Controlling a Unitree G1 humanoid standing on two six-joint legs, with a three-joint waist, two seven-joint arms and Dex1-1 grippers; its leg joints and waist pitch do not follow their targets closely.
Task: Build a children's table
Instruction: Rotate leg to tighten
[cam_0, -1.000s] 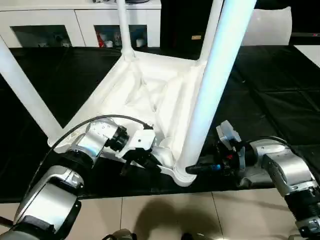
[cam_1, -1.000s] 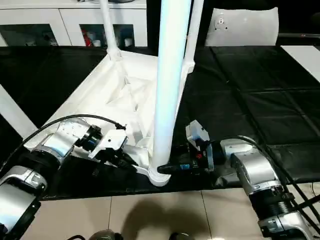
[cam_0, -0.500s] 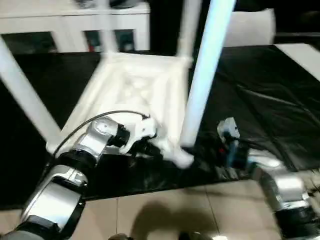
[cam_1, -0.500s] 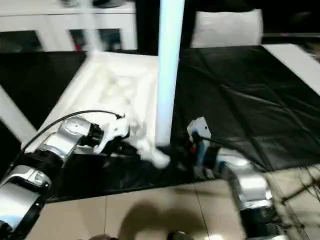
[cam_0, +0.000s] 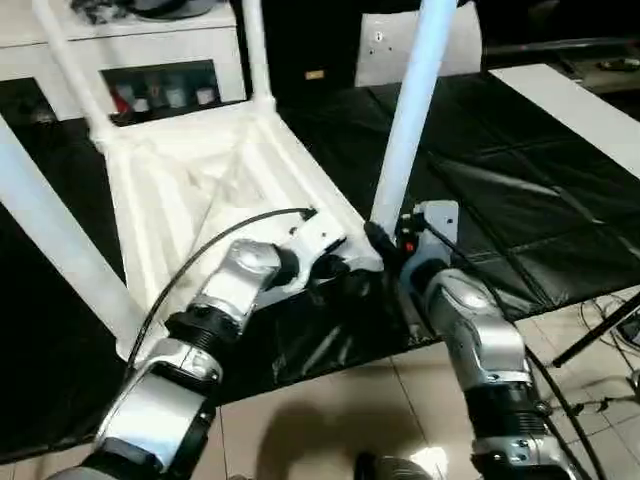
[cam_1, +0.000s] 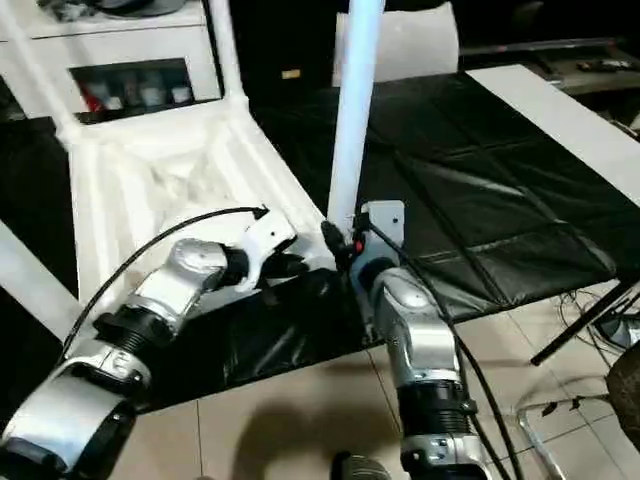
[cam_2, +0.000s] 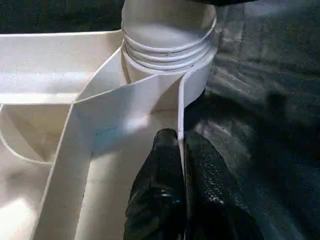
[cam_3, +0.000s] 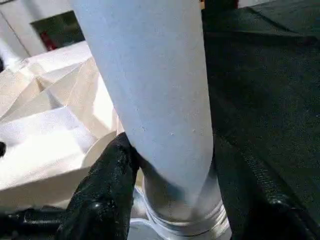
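Note:
The white children's table lies upside down on the black mat, its ribbed underside (cam_0: 190, 190) facing up and its legs standing upright. At the corner nearest me, my left gripper (cam_2: 181, 150) is shut on the thin rim wall beside the round socket (cam_2: 170, 45). The leg (cam_0: 405, 130) in that socket rises steeply. My right gripper (cam_3: 172, 150) is shut on its base, one black finger (cam_3: 105, 195) on each side. Both grippers meet at this corner (cam_0: 370, 250). Other legs stand at the far corner (cam_0: 255, 50) and on the left (cam_0: 50, 230).
White cabinets with glass doors (cam_0: 150, 60) line the back. A flat white panel (cam_0: 385, 55) leans behind the table, and a white strip (cam_0: 580, 110) runs along the right. The black mat (cam_0: 520, 200) ends at tiled floor (cam_0: 330, 420). Cables and a stand foot (cam_0: 600, 340) lie at the right.
The whole view has swung, so the held corner now sits higher in the picture and my right forearm comes up from below. Both grippers keep their holds at the same corner.

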